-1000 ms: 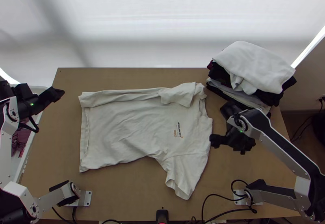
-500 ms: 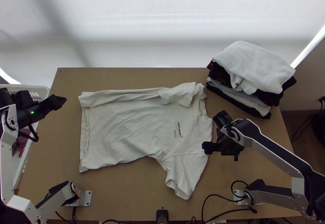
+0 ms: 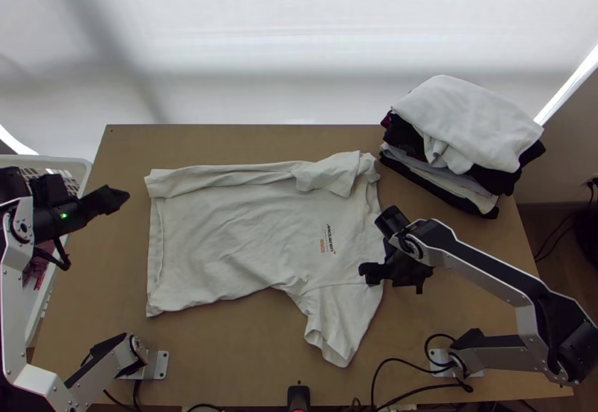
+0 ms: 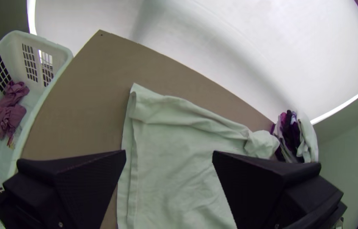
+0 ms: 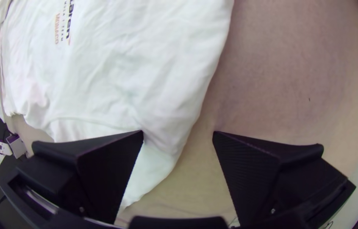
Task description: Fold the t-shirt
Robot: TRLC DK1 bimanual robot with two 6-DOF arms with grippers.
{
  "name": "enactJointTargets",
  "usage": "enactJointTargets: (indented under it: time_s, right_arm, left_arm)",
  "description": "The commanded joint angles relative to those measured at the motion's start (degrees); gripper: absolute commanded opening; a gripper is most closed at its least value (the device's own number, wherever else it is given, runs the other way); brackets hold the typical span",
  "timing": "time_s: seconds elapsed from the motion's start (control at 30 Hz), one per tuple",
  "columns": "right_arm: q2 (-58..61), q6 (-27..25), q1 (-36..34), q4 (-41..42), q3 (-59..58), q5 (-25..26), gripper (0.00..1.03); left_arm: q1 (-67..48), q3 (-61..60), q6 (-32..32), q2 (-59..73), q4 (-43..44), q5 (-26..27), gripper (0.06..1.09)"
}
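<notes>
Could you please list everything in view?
T-shirt: one, off-white, mid-table, far side folded inward
Clothes pile: one, multicoloured, far right
Basket: one, white, at the table's left edge
Cloth: at least one, mauve, inside the basket
Table: one, brown, under T-shirt
Backdrop: one, white, beyond table
Cables: several, black, near edge
Base plates: two, silver, near edge
Small device: one, black, near edge
Left arm, right arm: two, silver-black, either side
Left end effector: one, black, by the basket
Right end effector: one, black, above T-shirt's right edge
</notes>
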Motion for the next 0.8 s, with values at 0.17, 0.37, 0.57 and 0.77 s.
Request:
enactJointTargets:
  time_s: [0.17, 0.37, 0.57, 0.77]
  right_arm:
    - [-1.9, 1.3, 0.7, 4.4, -3.5, -0.2, 0.03]
    - [-2.6, 1.3, 0.4, 4.7, -3.5, 0.0, 0.03]
    - [-2.8, 1.3, 0.3, 4.8, -3.2, 0.1, 0.03]
    - [-3.0, 1.3, 0.2, 4.8, -3.0, 0.2, 0.03]
  left_arm:
    - [-1.4, -0.7, 23.5, 0.8, -21.8, -3.8, 1.05]
    - [-9.9, -6.6, 28.9, -0.7, -28.5, -20.7, 1.04]
    - [-10.5, -13.1, 32.9, -0.9, -28.3, -22.8, 1.03]
    - [-11.2, -19.7, 31.6, 3.3, -23.7, -24.2, 0.99]
